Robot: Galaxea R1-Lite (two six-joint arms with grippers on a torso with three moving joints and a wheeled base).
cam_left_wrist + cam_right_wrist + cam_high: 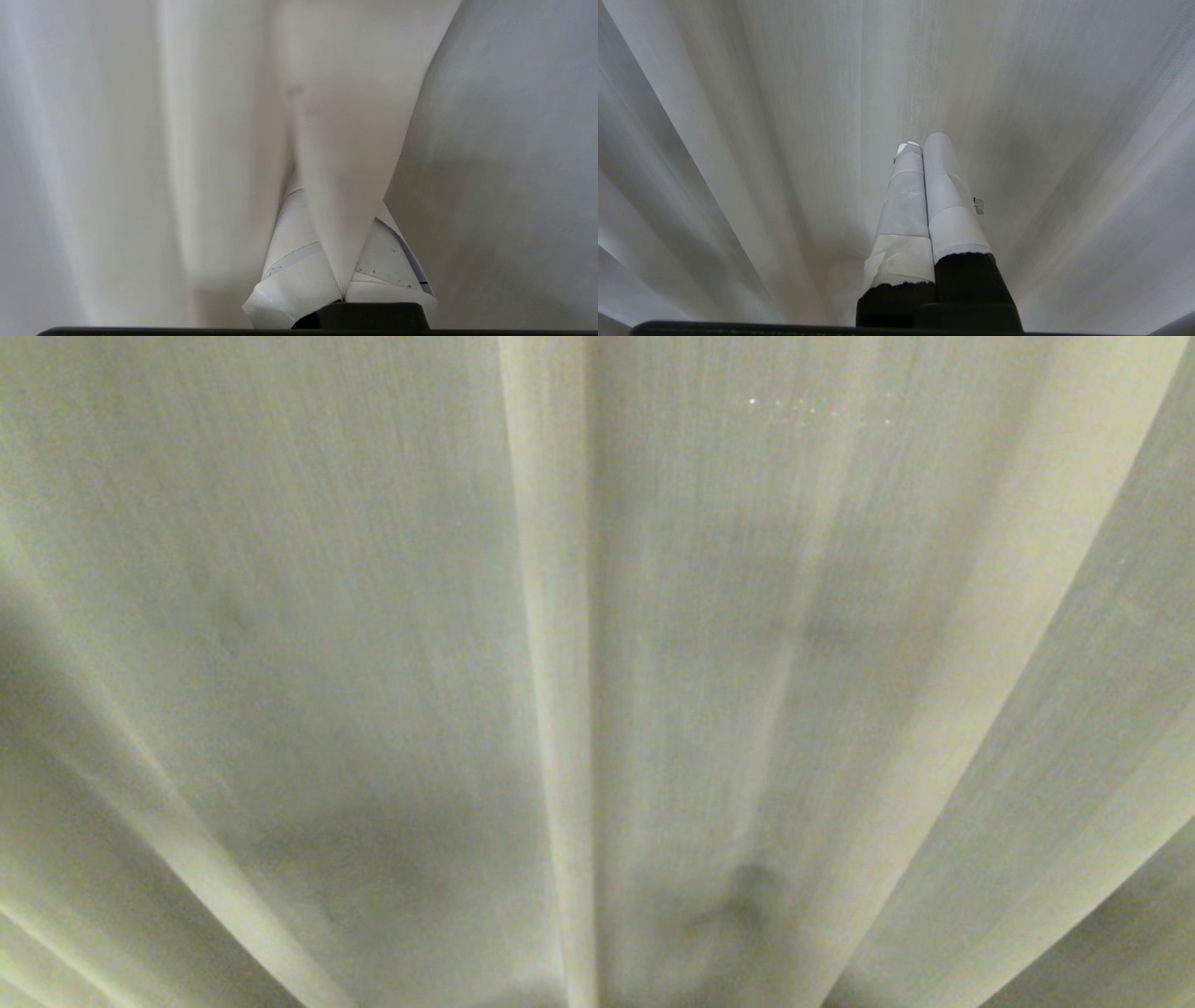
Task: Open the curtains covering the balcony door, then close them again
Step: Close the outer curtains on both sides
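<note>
Left gripper (343, 284) is clamped on a pinched fold of the curtains (373, 616), which fill every view; right gripper (924, 144) is closed and empty just before the fabric, which looks soft, light and best held by a hemmed edge.

Matt, finely woven cloth curtains (373, 616), softly pleated.

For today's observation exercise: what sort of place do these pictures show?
Probably an indoor room, right against a window or door covering: only pleated cream curtains show, a fold pinched in the left claw. No glass visible.
</note>
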